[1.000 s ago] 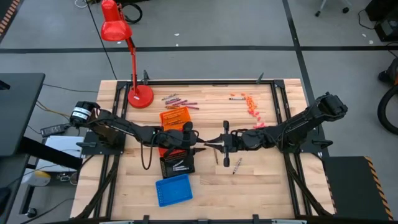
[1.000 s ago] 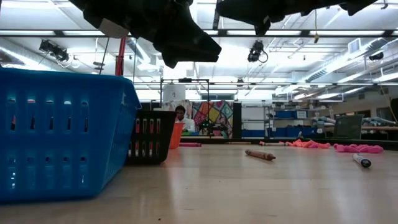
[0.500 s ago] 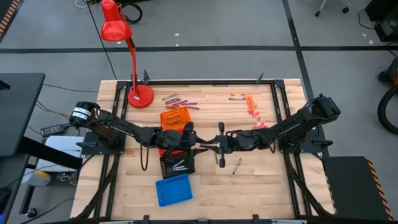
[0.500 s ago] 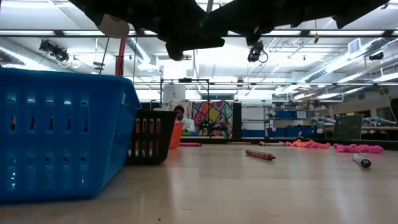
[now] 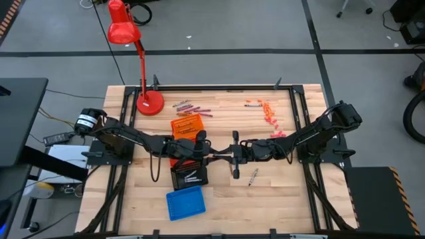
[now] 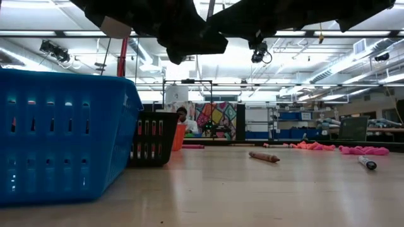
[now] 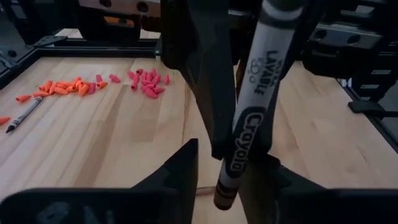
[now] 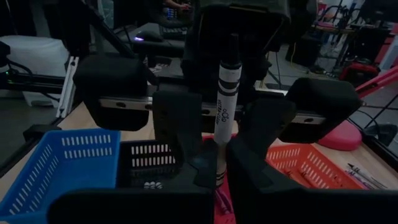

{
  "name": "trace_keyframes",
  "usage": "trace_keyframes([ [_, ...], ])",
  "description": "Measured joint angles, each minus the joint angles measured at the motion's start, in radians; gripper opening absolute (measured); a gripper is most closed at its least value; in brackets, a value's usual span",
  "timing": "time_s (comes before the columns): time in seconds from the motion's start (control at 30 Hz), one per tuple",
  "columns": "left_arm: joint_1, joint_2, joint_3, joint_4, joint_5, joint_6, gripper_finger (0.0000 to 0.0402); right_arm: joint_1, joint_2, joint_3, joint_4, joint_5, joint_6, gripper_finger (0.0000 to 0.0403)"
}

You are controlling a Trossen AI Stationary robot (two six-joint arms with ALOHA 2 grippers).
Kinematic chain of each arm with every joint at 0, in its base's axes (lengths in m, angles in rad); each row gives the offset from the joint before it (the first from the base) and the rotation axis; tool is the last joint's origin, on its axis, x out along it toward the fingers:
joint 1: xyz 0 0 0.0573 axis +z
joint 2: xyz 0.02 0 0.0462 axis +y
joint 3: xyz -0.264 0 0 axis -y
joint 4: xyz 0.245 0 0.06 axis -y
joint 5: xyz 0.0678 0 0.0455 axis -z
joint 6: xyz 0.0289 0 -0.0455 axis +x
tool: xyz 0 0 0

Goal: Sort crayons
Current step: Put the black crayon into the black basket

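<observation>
A grey-white crayon with black bands [image 7: 249, 106] is held upright above the middle of the table between my two grippers; it also shows in the right wrist view [image 8: 225, 93]. My right gripper [image 5: 227, 155] is shut on it. My left gripper [image 5: 210, 153] faces it from the left and is open. Its fingertips [image 7: 186, 165] stand on either side of the crayon's lower end. I cannot tell whether they touch it. Both grippers hang dark at the top of the low view [image 6: 208, 25]. My right gripper pinches the crayon's lower part [image 8: 219, 163] between its two fingers. The fingers come level from the table's right and lie across the crayon. The crayon sticks up above the fingertips, clear of the table.
An orange tray [image 5: 186, 125], a black tray [image 5: 188, 175] and a blue tray [image 5: 184, 201] stand left of centre. A red lamp [image 5: 147, 99], maroon crayons [image 5: 192, 106] and orange bits [image 5: 269, 114] lie at the back. A loose crayon [image 5: 253, 176] lies right of centre.
My right gripper has gone toward the table's left edge with the crayon, closing the gap to my left gripper, so that the crayon's lower end now reaches between the left fingertips.
</observation>
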Motion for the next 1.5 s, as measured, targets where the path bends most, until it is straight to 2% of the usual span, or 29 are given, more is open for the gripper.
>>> trace_keyframes([
  [0.37,0.0,0.0,0.0,-0.007,0.0,0.007,0.0028,0.0,0.0,0.0,-0.016,0.003,0.012,0.003],
  [0.57,0.0,0.0,0.0,-0.008,0.0,0.008,0.0032,0.0,-0.001,0.0,-0.023,0.003,0.031,0.0041],
  [0.83,0.0,0.0,0.0,-0.014,0.0,0.007,0.0027,-0.002,-0.021,0.0,-0.089,0.004,0.042,0.01],
  [1.0,0.0,0.0,0.0,-0.035,0.0,-0.004,0.0036,-0.001,-0.096,-0.001,-0.195,0.005,0.051,0.0119],
  [1.17,-0.029,-0.013,0.0,-0.143,0.0,-0.042,0.0038,-0.001,-0.158,-0.001,-0.351,0.006,0.101,0.0119],
  [1.3,-0.079,-0.051,0.007,-0.321,0.01,-0.107,0.003,0.007,-0.157,-0.001,-0.506,0.005,0.171,0.0119],
  [1.4,-0.115,-0.084,0.005,-0.456,0.012,-0.186,0.0028,0.016,-0.143,-0.001,-0.569,0.011,0.188,0.0119],
  [1.5,-0.147,-0.105,0.005,-0.535,0.012,-0.245,0.0031,0.019,-0.13,-0.001,-0.55,0.047,0.182,0.0119],
])
